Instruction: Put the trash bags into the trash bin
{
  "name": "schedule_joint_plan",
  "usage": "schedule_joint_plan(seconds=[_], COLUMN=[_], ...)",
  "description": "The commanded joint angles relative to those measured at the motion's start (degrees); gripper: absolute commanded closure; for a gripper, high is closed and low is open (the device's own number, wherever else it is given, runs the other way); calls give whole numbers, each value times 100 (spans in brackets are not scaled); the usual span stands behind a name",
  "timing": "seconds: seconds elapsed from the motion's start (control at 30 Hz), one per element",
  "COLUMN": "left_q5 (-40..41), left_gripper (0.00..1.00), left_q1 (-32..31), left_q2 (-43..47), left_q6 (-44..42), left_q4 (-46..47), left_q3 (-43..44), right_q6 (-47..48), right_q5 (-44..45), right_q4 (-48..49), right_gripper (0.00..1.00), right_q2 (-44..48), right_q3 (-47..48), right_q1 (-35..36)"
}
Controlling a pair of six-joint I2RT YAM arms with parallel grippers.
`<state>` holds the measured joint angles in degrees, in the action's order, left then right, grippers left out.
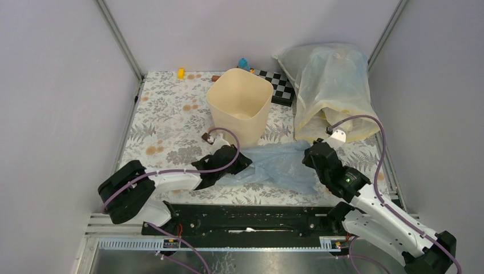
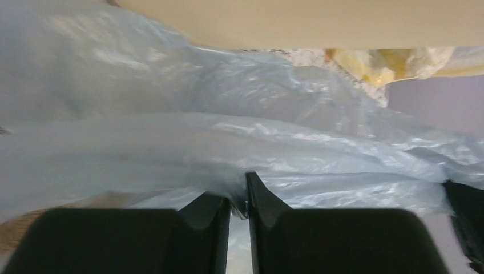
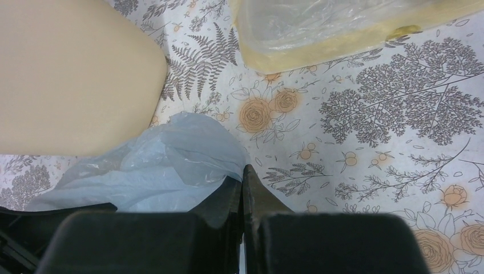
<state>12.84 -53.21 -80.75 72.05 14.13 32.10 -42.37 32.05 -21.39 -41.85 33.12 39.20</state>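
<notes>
The pale-blue trash bag (image 1: 279, 162) lies crumpled on the floral table in front of the cream-beige trash bin (image 1: 240, 103), which stands upright and open. My left gripper (image 1: 242, 161) is at the bag's left end; in the left wrist view (image 2: 238, 201) its jaws are shut on a pinch of the bag (image 2: 228, 148). My right gripper (image 1: 311, 155) is at the bag's right end; in the right wrist view (image 3: 241, 182) its jaws are shut on the bag's edge (image 3: 171, 165). The bin's wall shows at upper left (image 3: 68, 74).
A large yellowish-clear plastic sack (image 1: 334, 91) stands at the back right, also in the right wrist view (image 3: 319, 28). A checkered board (image 1: 279, 85) and small toys (image 1: 243, 63) lie behind the bin. Grey walls enclose the table.
</notes>
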Motion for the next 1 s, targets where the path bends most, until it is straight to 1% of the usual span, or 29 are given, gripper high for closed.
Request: schedule_joint_plan(seconds=[0.0,0.1,0.2,0.3,0.43,0.47,0.57,0.7,0.8,0.87,0.97], left_q5=[-35,-7,-17,105,174,15,-703,-1664,-1993,-2037,-2085], left_gripper=[86,88,88,89,87,85,74,52,35,29,28], left_q1=[236,419,744,1083,1181,1176,1173,1169,1121,1104,1106], left_q2=[202,528,994,1460,2103,2285,2798,3292,3578,3675,3483], left_q6=[-207,-486,-679,-889,-1324,-1558,-1944,-1986,-1877,-1870,-1926], left_q4=[102,-244,-461,-831,-1319,-1366,-1364,-1291,-1290,-1299,-1315], left_q3=[-300,-467,-767,-975,-938,-908,-863,-939,-1054,-1107,-1086], right_q6=[-70,-137,-206,-281,-253,-208,7,130,235,293,327], right_q5=[425,754,959,961,889,830,545,282,111,39,-50], right_q4=[-115,-414,-576,-586,-446,-406,-197,-92,-20,0,2], right_gripper=[100,100,100,100,100,100,100,97,94,93,91], right_q2=[135,81,12,-12,-47,-70,-102,-128,-140,-155,-210], right_q3=[104,240,321,327,323,324,343,373,356,356,370], right_q1=[-24,-28,-26,-26,-25,-20,-26,-26,-25,-26,-26])
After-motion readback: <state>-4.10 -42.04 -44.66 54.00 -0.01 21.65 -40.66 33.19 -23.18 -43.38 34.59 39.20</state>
